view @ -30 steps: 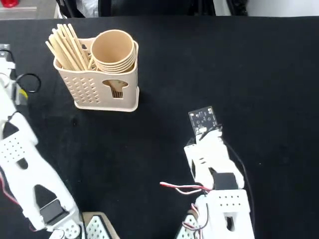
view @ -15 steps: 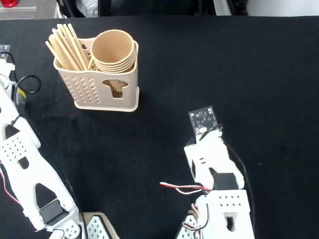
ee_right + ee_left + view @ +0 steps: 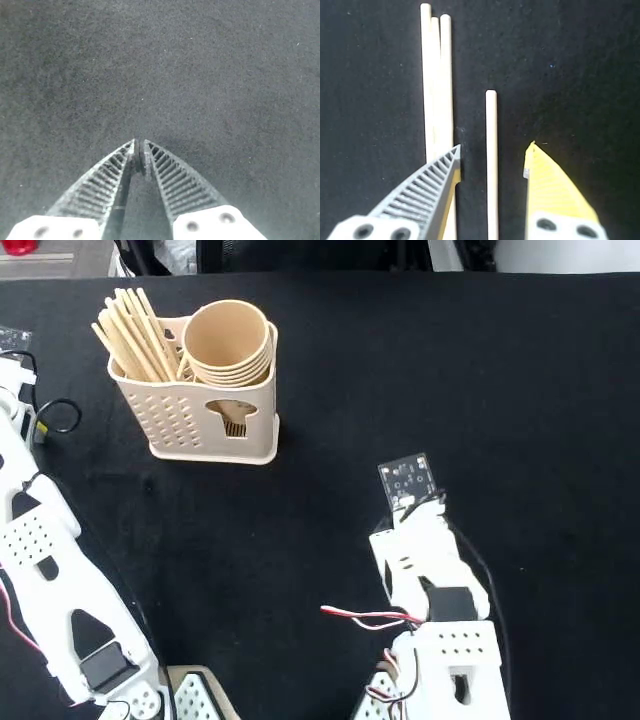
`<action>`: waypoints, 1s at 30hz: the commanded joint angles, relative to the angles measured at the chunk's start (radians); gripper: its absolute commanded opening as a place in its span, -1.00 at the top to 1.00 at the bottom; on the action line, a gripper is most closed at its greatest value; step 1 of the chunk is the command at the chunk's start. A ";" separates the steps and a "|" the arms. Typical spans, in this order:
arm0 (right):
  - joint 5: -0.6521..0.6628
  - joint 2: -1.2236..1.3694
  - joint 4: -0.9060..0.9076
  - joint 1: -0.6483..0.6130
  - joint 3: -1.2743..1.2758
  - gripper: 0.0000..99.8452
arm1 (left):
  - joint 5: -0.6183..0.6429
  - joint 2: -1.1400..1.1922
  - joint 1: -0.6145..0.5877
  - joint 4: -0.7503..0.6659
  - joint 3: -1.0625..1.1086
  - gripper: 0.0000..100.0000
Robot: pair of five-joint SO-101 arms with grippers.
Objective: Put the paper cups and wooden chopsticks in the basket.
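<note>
Between the spread jaws of my left gripper lies one chopstick, a bundle just beside the grey jaw. Risk, in my judgement: closing nudges the bundle and scatters it. My right gripper is pressed together, empty.

The counter I work at is black and matte. Toward its far left corner a perforated beige basket stands upright on it. Below my left wrist, three wooden chopsticks lie flat on the black surface, bunched side by side and touching. A single chopstick lies just beside them, parallel, with a narrow gap between.
</note>
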 commanded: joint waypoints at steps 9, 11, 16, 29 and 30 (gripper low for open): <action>0.002 -0.013 -0.008 0.006 -0.036 0.98 | 0.038 0.000 -0.007 -0.040 0.219 0.67; 0.002 -0.013 -0.008 0.006 -0.036 0.98 | 0.066 0.000 -0.010 -0.018 0.234 0.68; 0.002 -0.013 -0.008 0.006 -0.036 0.98 | 0.071 0.000 -0.005 0.008 0.280 0.69; 0.002 -0.013 -0.008 0.006 -0.036 0.98 | 0.066 -0.012 -0.005 0.106 0.272 0.90; 0.002 -0.013 -0.008 0.006 -0.036 0.98 | 0.066 -0.012 -0.005 0.133 0.246 0.90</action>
